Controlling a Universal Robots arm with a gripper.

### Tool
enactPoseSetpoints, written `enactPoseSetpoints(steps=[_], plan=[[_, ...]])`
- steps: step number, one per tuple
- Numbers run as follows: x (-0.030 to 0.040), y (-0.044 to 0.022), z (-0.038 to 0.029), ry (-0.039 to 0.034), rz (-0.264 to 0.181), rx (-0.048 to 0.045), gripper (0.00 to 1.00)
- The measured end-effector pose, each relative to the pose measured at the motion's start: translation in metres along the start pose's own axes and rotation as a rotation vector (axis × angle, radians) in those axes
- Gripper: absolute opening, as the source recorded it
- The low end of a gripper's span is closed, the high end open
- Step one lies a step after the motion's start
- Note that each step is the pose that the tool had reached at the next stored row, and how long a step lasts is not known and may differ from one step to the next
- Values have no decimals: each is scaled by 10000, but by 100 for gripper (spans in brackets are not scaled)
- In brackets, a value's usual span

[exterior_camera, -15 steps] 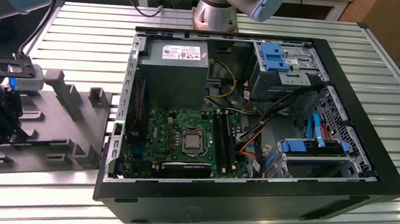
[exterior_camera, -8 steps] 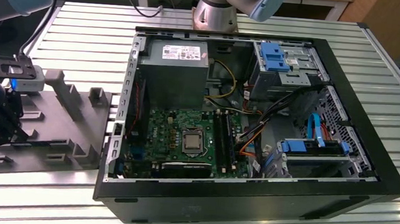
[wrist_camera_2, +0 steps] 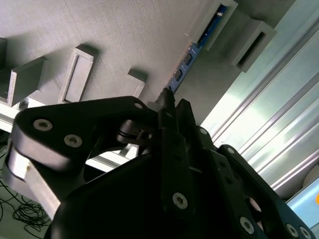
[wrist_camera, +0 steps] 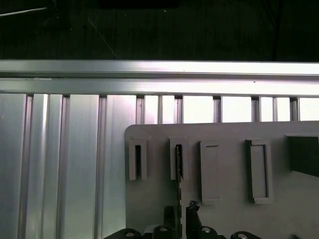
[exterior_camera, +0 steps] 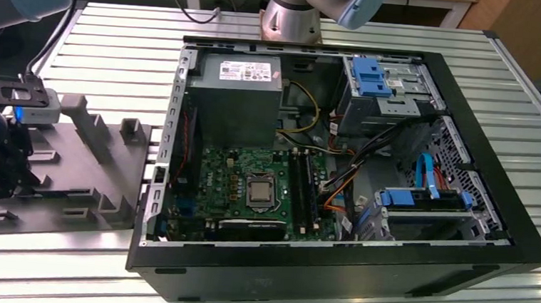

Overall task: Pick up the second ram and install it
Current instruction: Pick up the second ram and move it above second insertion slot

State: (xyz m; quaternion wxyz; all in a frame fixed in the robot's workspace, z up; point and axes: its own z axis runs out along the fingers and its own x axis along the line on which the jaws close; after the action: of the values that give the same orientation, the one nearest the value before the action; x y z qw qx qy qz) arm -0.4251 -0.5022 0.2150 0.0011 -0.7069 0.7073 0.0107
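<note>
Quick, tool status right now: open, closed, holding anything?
The tool is just opening, letting go of the second ram, which stands edge-on in a slot of the grey holder.

We are looking at a table (exterior_camera: 116, 41) of ribbed aluminium slats. A grey holder plate (exterior_camera: 88, 174) with raised slots is lying on it toward the exterior view's left. Just beside the plate, an open black computer case (exterior_camera: 338, 274) is resting on its side. The arm's base (exterior_camera: 291, 24) is standing at the far edge.
</note>
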Motion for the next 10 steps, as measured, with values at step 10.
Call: enactPoseSetpoints(steps=[10], plan=[[0,-1,28,6,-446,-5,36]])
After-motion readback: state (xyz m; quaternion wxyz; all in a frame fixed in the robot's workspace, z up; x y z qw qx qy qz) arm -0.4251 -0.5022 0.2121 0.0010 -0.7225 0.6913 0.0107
